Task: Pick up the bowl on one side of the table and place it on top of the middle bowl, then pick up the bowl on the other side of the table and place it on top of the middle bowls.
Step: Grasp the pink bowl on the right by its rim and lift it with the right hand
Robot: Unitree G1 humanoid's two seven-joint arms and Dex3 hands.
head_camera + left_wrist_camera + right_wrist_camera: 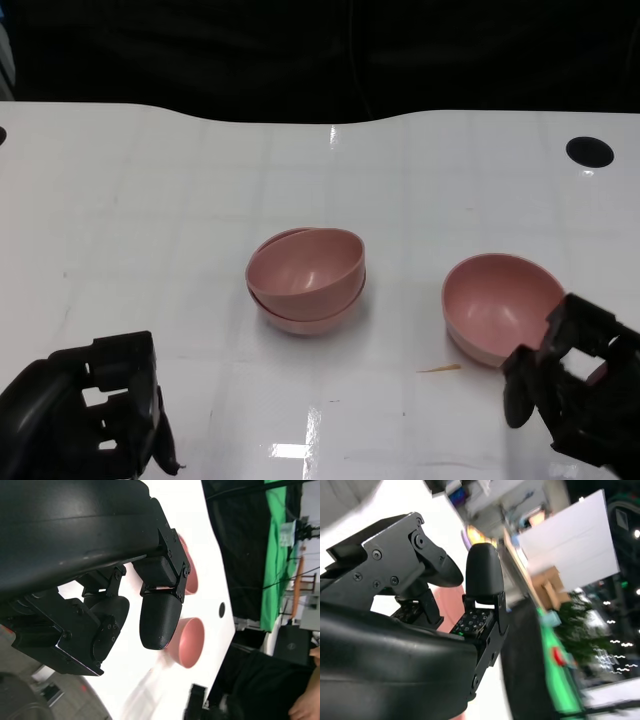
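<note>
Bright overhead light is making white glare patches on the glossy table [300, 440] between the left hand [95, 410] and right hand [575, 385]. Beyond the right hand's fingers [482, 575], the background is smearing with blur, while the left wrist view is staying fairly sharp.

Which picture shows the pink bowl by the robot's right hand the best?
The head view: the single bowl shows almost whole, tilted, with the right hand over its near edge. The left wrist view shows it small and side-on. The right wrist view shows only a pink sliver behind the fingers.
</note>
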